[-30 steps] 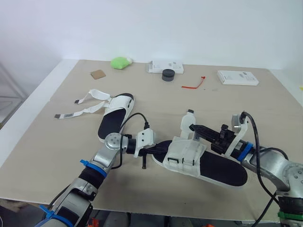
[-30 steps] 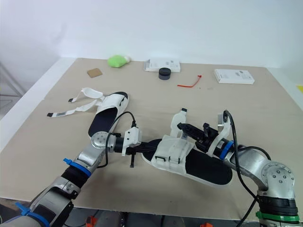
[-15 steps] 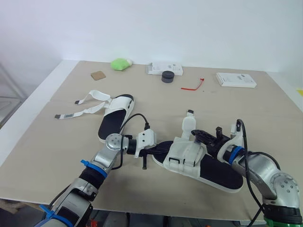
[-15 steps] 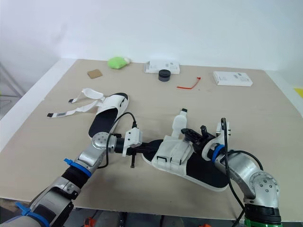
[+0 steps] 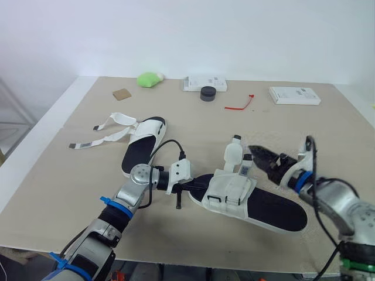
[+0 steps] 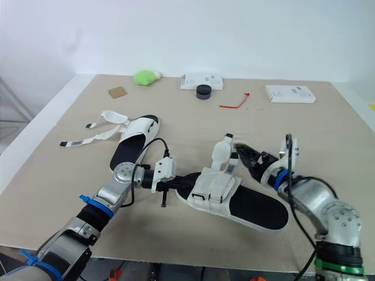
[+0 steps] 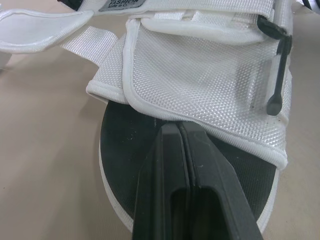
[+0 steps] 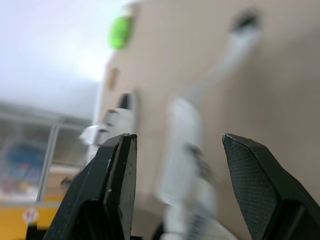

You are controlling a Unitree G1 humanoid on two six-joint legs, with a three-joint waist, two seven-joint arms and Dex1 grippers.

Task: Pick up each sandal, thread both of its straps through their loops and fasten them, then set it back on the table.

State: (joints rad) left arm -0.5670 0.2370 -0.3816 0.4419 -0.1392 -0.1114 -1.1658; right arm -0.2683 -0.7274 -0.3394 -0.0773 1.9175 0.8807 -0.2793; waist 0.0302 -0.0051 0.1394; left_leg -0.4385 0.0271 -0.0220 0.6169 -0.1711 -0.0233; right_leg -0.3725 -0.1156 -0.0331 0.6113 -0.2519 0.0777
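A beige table [image 5: 328,126] is seen from above. The near sandal [image 5: 266,205] lies at its middle, with its two strap ends [image 5: 234,153] standing loose, so it is judged not yet fastened. The left gripper [image 7: 172,135] is closed tight, tips against the sandal's black footbed. The right gripper [image 5: 256,154] is held with jaws apart just beside the strap ends. The far sandal [image 5: 142,143] lies flat with its straps [image 5: 96,132] splayed out — all the fastening is left to do.
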